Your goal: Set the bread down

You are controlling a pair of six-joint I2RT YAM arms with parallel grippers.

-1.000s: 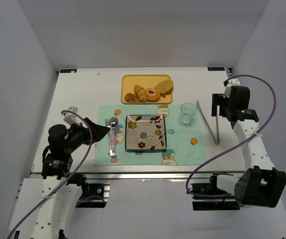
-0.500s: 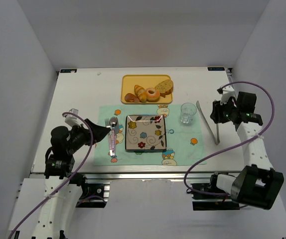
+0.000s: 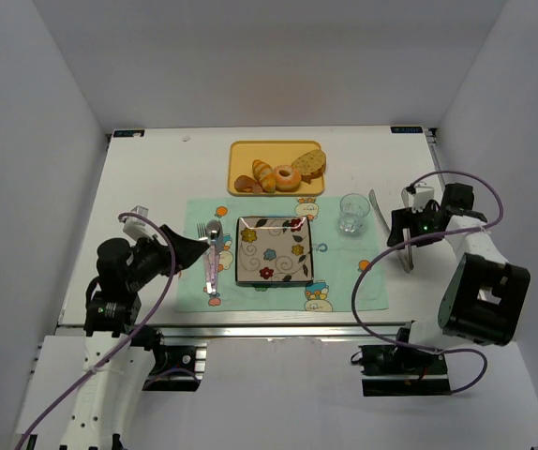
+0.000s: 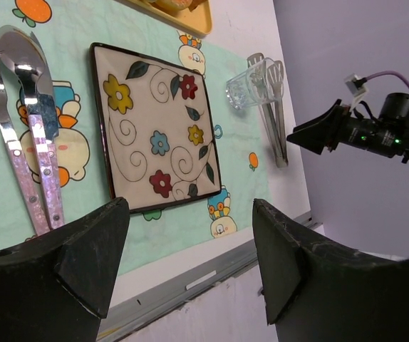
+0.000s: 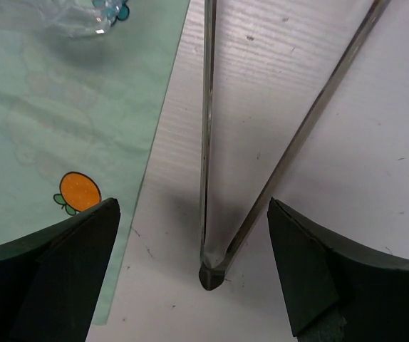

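Tongs (image 5: 206, 142) now sit between the spread jaws of the lowered right pincer (image 5: 192, 214); left pincer (image 4: 190, 206) open.

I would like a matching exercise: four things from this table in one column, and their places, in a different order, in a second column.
1. bread
2. glass
3. tongs
4. spoon

a. on the bare table, right of the placemat
b. on the yellow tray
c. on the placemat, left of the plate
d. on the placemat, right of the plate

Pairs: 1-b, 2-d, 3-a, 4-c
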